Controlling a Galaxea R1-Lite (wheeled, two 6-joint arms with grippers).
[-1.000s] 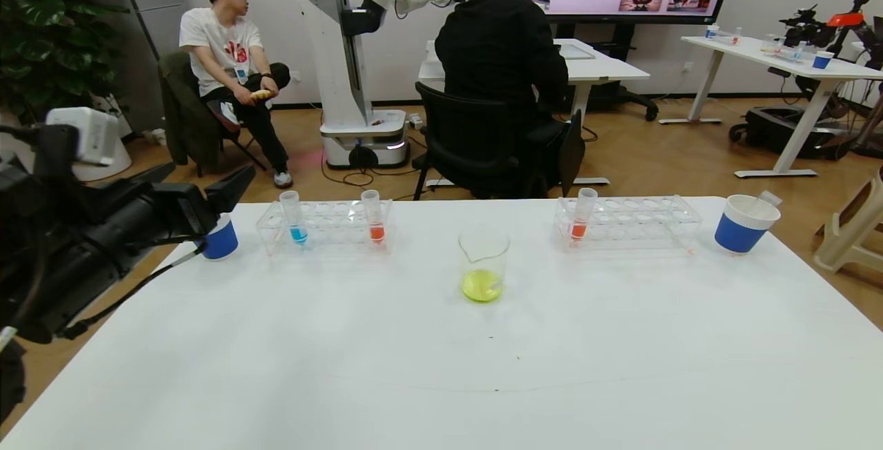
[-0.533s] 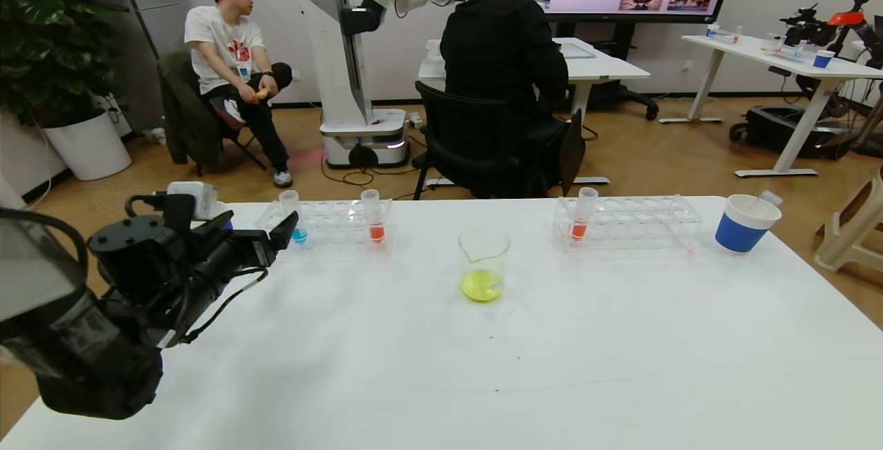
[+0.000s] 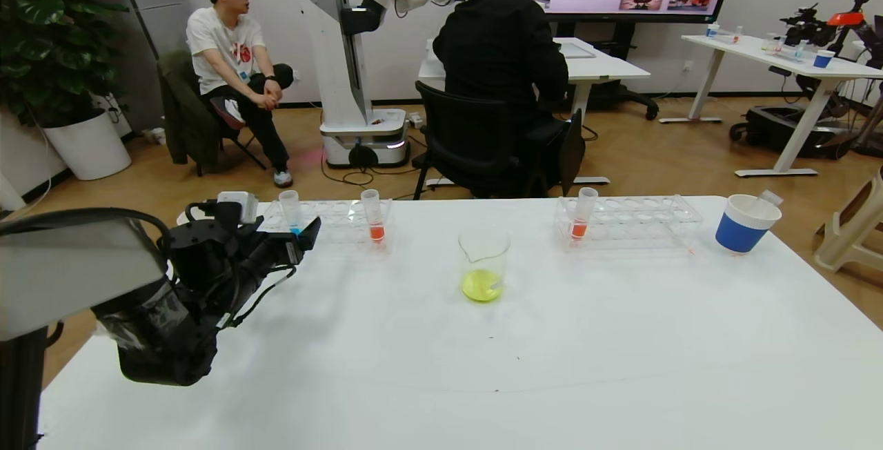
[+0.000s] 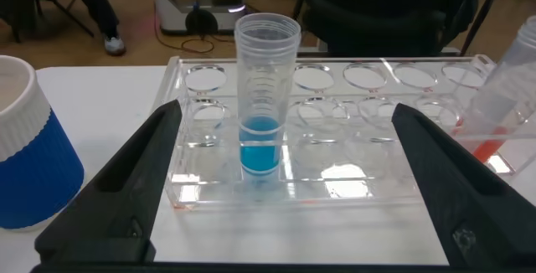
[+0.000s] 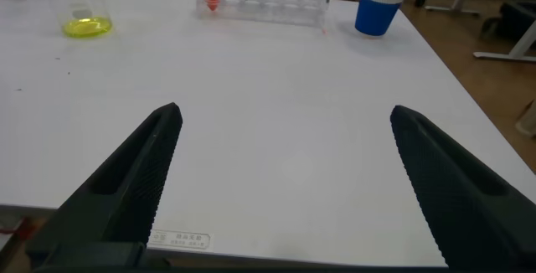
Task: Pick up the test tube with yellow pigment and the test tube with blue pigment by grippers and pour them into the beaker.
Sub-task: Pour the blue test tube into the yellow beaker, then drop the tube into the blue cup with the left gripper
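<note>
The test tube with blue pigment (image 3: 291, 210) stands upright in the left clear rack (image 3: 345, 219). My left gripper (image 3: 303, 232) is open just in front of it. In the left wrist view the blue tube (image 4: 264, 97) stands between and beyond the spread fingers of the left gripper (image 4: 285, 114), untouched. The beaker (image 3: 483, 263) stands mid-table with yellow liquid in its bottom. The test tube with yellow pigment is in the cup at the far right, emptied. My right gripper (image 5: 285, 114) hangs open over bare table near the front edge, holding nothing.
Orange-red tubes stand in the left rack (image 3: 373, 215) and the right rack (image 3: 583, 214). A blue-and-white cup (image 3: 745, 223) with a clear tube in it sits at the far right. Another cup (image 4: 33, 147) stands beside the left rack. People and another robot are beyond the table.
My left arm has swung in from the table's left edge toward the left rack, and its open gripper now faces the blue tube. Nothing on the table has moved.
</note>
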